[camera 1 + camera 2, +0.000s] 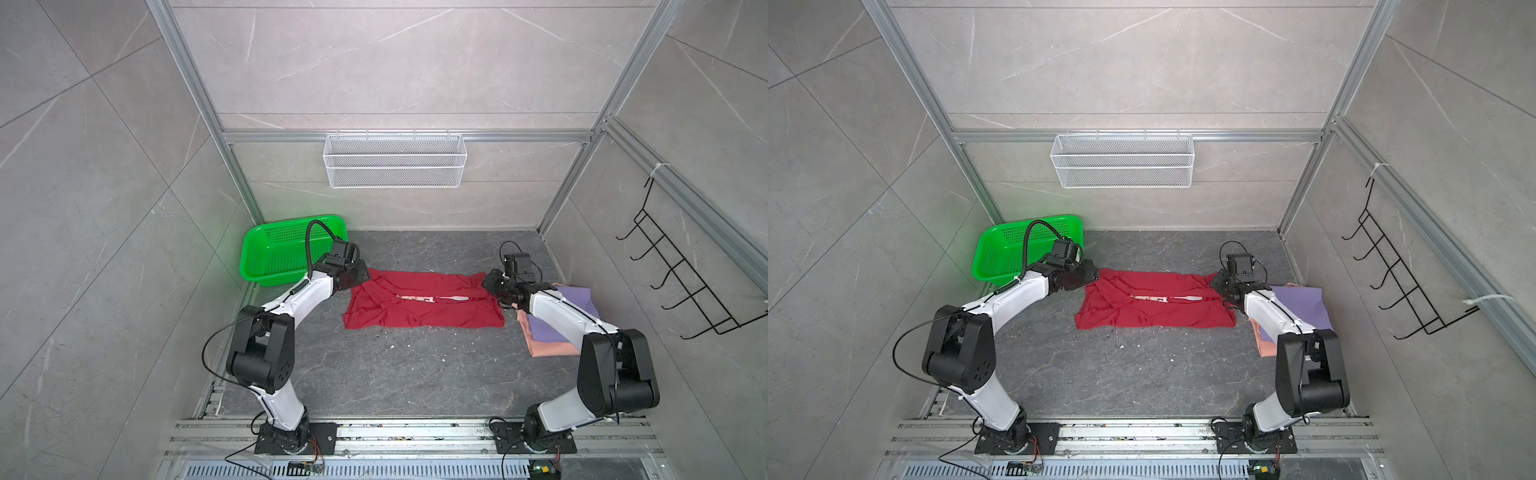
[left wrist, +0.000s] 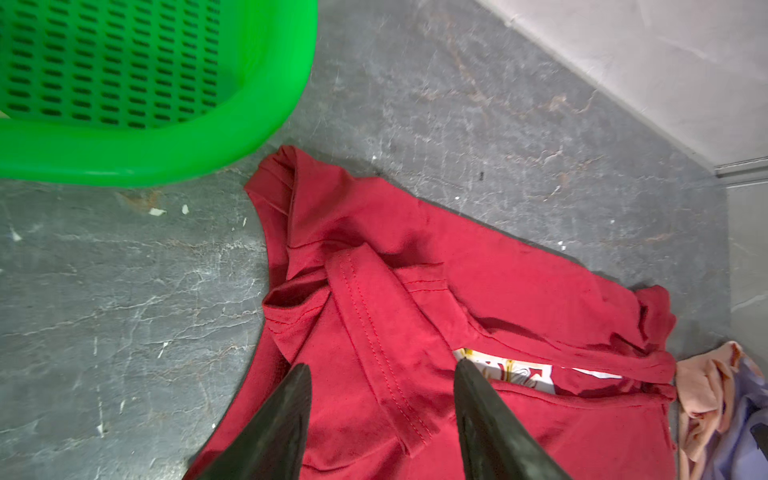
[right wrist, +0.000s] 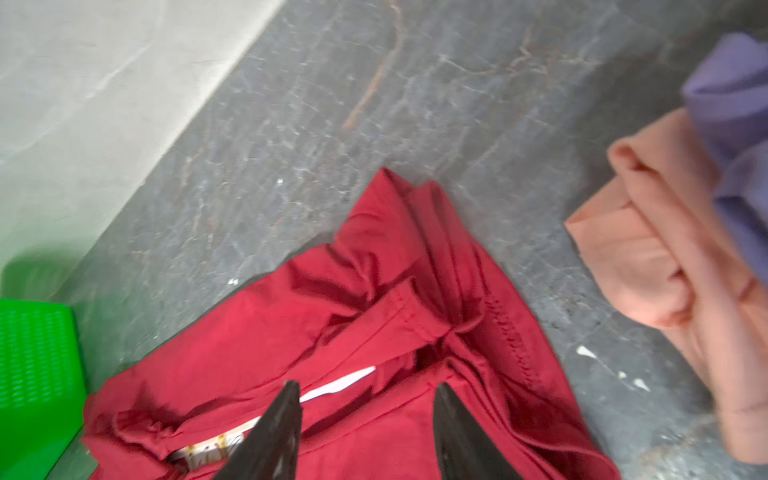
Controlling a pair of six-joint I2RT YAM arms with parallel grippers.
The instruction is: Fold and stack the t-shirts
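Note:
The dark red t-shirt [image 1: 424, 309] [image 1: 1154, 309] lies mid-table as a long band, both long edges folded in. A slit along the middle shows its cream-white print. My left gripper [image 1: 358, 280] [image 2: 382, 365] hovers open over the shirt's left end [image 2: 374, 257], with a hemmed flap lying between its fingers. At the right end [image 3: 291, 332] my right gripper [image 1: 491, 286] [image 3: 365, 384] is open too, over bunched cloth. The lavender t-shirt [image 1: 577, 305] [image 3: 731, 95] rests folded on the salmon-pink t-shirt [image 1: 548, 347] [image 3: 648, 232] at the right, partly hidden by the right arm.
A green perforated basket [image 1: 278, 253] [image 2: 124, 158] stands at the back left, close behind the left gripper. A white wire basket [image 1: 395, 160] hangs on the back wall. A black hook rack [image 1: 681, 282] is on the right wall.

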